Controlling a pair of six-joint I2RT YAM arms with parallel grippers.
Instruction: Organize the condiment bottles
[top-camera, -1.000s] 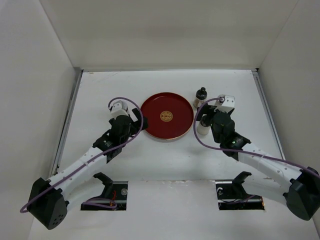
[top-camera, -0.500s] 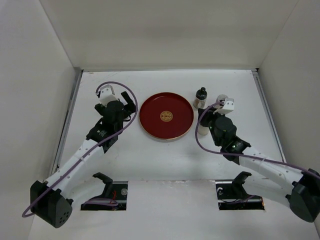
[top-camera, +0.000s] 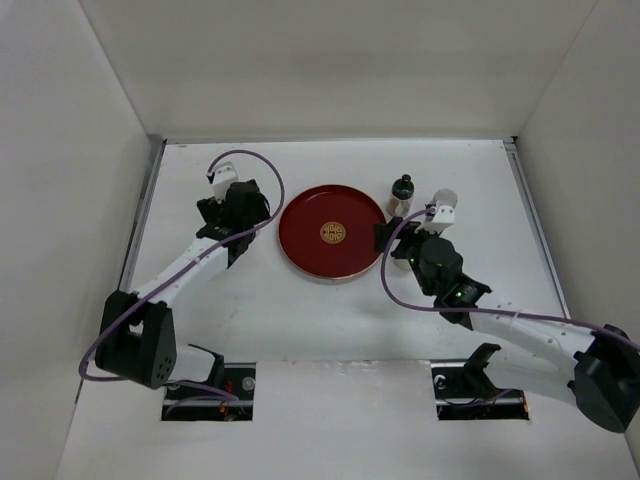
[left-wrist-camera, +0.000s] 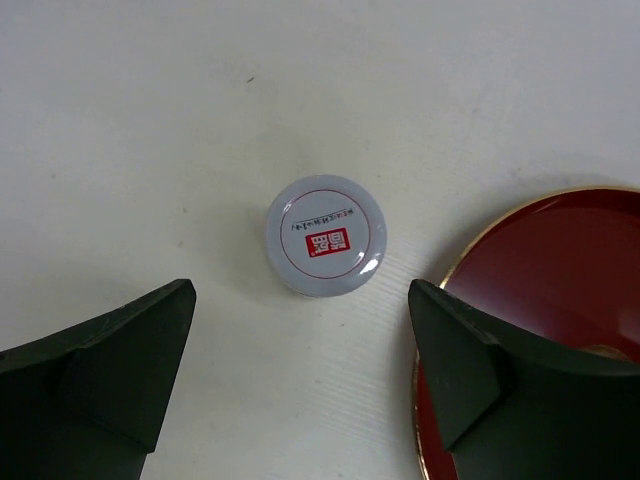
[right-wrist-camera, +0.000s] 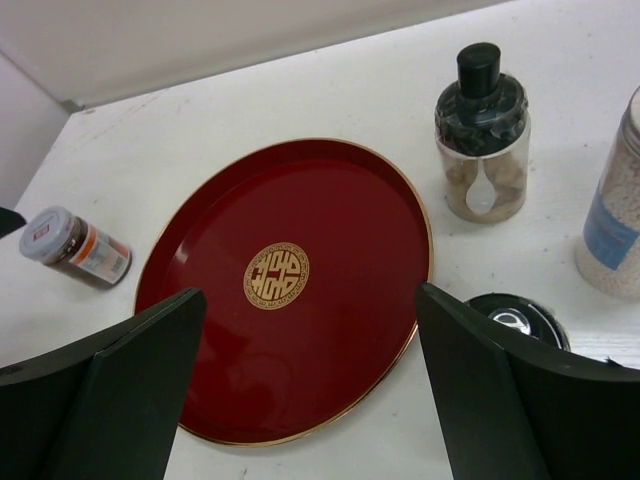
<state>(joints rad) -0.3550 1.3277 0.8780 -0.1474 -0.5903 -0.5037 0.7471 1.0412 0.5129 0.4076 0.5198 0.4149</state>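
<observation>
The dark jar with a pale lid (left-wrist-camera: 325, 235) stands just left of the red tray (left-wrist-camera: 560, 270). My left gripper (left-wrist-camera: 300, 320) is open and empty right above it, with the jar just ahead of the fingertips. In the top view my left gripper (top-camera: 243, 212) hides that jar. My right gripper (right-wrist-camera: 310, 300) is open and empty over the tray's near right part (right-wrist-camera: 330, 200). The pale black-capped bottle (right-wrist-camera: 482, 135), the white cylinder (right-wrist-camera: 610, 220) and the dark-lidded jar (right-wrist-camera: 518, 318) stand right of the tray. The jar is close beside my right finger.
The tray (top-camera: 310, 245) lies mid-table between the two arms, with nothing on it. The black-capped bottle (top-camera: 401, 193) and the white cylinder (top-camera: 444, 200) stand behind my right gripper (top-camera: 395, 245). White walls close in the table at the back and sides.
My left arm has swung away from the tray's left front toward the back, ending over the pale-lidded jar. My right gripper has shifted slightly left toward the tray. Both stay open.
</observation>
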